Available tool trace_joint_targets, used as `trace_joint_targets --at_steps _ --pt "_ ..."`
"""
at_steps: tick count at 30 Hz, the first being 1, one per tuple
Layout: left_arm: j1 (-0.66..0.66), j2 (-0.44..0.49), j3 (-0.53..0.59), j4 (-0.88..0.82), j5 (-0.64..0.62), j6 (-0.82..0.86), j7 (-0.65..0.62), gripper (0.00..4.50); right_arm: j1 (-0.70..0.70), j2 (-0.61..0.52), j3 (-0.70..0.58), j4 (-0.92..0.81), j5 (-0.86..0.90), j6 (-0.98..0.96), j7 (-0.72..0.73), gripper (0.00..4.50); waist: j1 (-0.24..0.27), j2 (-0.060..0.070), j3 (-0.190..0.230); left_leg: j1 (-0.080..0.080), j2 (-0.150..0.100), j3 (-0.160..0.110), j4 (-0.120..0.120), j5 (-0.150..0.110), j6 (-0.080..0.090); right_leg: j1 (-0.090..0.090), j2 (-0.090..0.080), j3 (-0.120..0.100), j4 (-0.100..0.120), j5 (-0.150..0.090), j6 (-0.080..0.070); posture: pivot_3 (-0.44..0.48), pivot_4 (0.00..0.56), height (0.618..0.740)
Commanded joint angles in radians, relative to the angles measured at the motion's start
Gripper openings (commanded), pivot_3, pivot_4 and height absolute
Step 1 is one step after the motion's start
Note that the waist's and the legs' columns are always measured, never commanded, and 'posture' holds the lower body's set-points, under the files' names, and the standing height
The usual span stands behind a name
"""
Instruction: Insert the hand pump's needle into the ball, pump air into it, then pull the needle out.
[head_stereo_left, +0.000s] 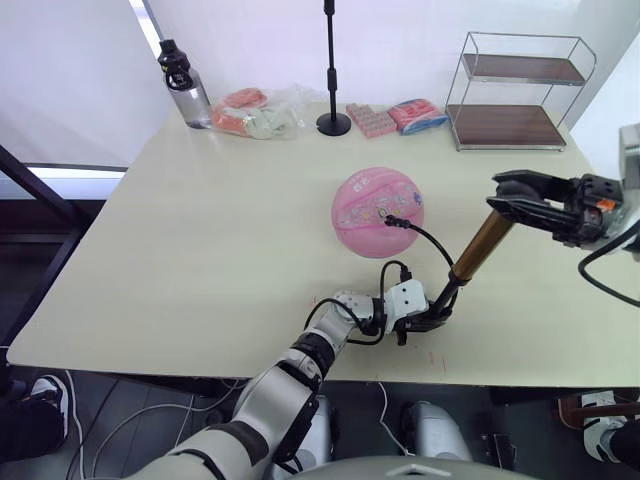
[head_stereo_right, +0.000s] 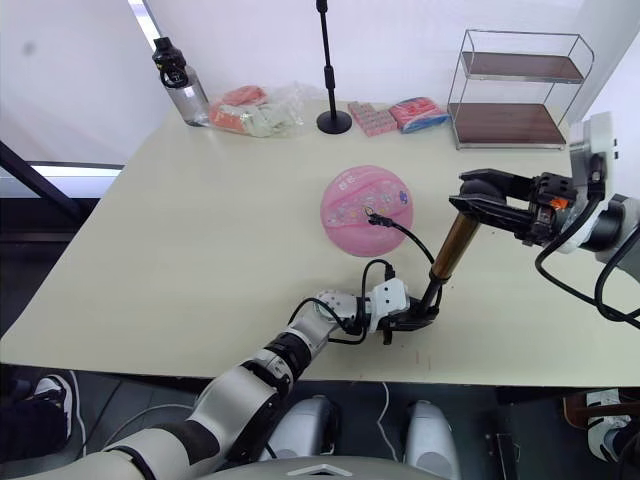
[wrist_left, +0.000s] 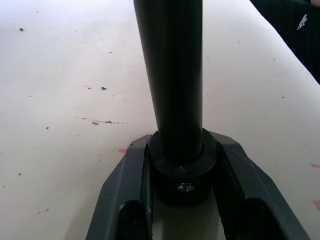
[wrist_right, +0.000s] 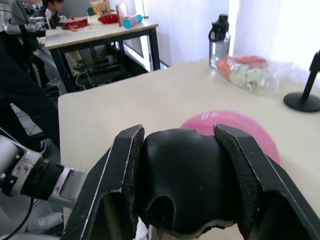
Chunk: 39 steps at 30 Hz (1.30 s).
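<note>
While the hand pump (head_stereo_left: 478, 250) is standing tilted near the front edge of the surface (head_stereo_left: 200, 250), its gold-bronze metallic barrel is catching the light between a black base and a black T-handle. The left hand (head_stereo_left: 420, 318) is pinching the round black base collar low against the surface, and the right hand (head_stereo_left: 515, 200) is pressing its two black fingers around the smooth, rounded handle at the top. A thin black hose (head_stereo_left: 430, 240) is curving from the pump's lower end up to the ball (head_stereo_left: 377, 212), where the needle (head_stereo_left: 388, 220) with its small black fitting is sitting in the ball's front face. The ball, pink, glossy and round with small colourful prints, is resting near the middle of the surface, just beyond the pump.

From the left wrist, the dark tube is rising from a collar with a small metal screw head, wedged between the matte fingers (wrist_left: 125, 185), over a pale, speckled surface. From the right wrist, the handle is bulging between the fingers (wrist_right: 122, 170), with the pink ball behind it.

At the far edge, a clear water bottle (head_stereo_left: 185, 85), a crinkled plastic bag (head_stereo_left: 255, 112), a black round-based stand (head_stereo_left: 333, 118), packets (head_stereo_left: 395, 116) and a two-tier wire shelf (head_stereo_left: 515, 95) are standing.
</note>
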Motion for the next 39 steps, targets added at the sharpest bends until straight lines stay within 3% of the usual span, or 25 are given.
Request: trace_joint_targets --at_steps 1,25,31,39 --pt "0.064 0.057 -0.037 0.106 0.073 0.063 0.014 1.10 -0.053 -0.017 -0.089 -0.010 0.012 -0.020 -0.042 1.72 0.000 0.000 0.000 0.000 0.000 0.000 0.000 0.000 0.000 0.000 0.000 0.000 0.000 0.000 0.000 0.000 0.150 0.740" --pt "0.067 0.055 -0.033 0.102 0.068 0.063 0.027 1.10 0.351 0.269 0.310 0.155 -0.460 -0.376 -0.010 1.70 -0.004 -0.007 -0.016 0.002 0.001 0.000 -0.001 0.000 0.000 0.001 0.002 0.000 0.000 0.000 0.000 0.000 0.150 0.740" --pt "0.067 0.054 -0.032 0.103 0.072 0.063 0.025 1.10 0.355 0.285 0.281 0.132 -0.430 -0.392 -0.019 1.70 -0.004 -0.009 -0.021 0.004 0.003 0.000 -0.001 -0.002 -0.004 0.002 0.002 -0.001 0.000 -0.002 0.003 0.000 0.150 0.740" --pt "0.068 0.055 -0.033 0.104 0.073 0.063 0.020 1.10 0.191 0.180 0.115 0.017 -0.229 -0.267 -0.005 1.70 -0.002 -0.003 -0.014 0.003 0.002 0.000 -0.001 -0.002 -0.004 0.001 0.000 -0.002 0.000 -0.002 0.002 0.000 0.150 0.740"
